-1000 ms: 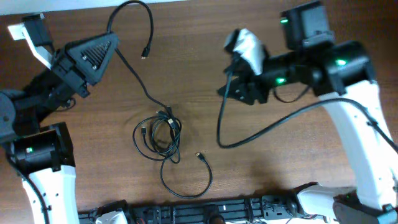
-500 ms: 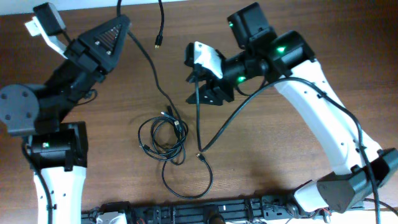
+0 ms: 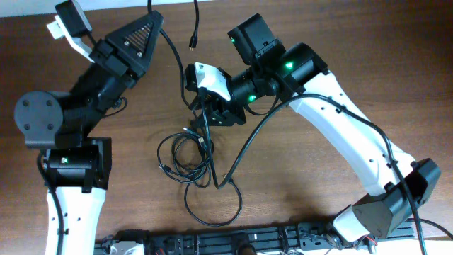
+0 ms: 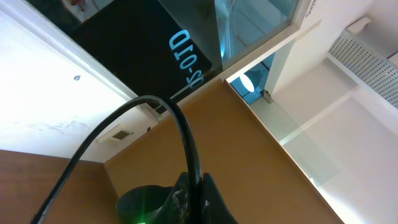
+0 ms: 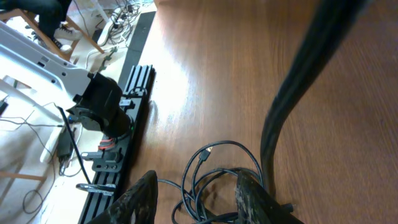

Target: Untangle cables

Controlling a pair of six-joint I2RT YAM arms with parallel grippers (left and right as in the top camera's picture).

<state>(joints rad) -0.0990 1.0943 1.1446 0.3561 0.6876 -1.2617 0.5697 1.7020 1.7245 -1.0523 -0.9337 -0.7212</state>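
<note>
left fingers (image 4: 193, 190): pinching shut on one cord (image 4: 186, 134), which is arching up over them.
right fingers (image 3: 216, 117): standing apart, gripping nothing, hovering just above the upper edge of the pile (image 3: 185, 152).
cables: the held cord is running down from the left fingers into the pile, which is lying mid-tabletop (image 3: 297, 205); its plug (image 3: 192, 48) is dangling near the far edge.
step, as I read it: right fingers are lining up on a loop while the left is drawing its cord free.
doing it well: closing on a single strand at the rim, not the knot; left pulling steadily, or the whole pile may be dragging along; keeping the arm wire (image 3: 241, 152) out of the bite.
since earlier: right arm has been swinging in from the right side to the pile; left arm is reaching higher, plug riding up with it; pile is sitting about where it was.
</note>
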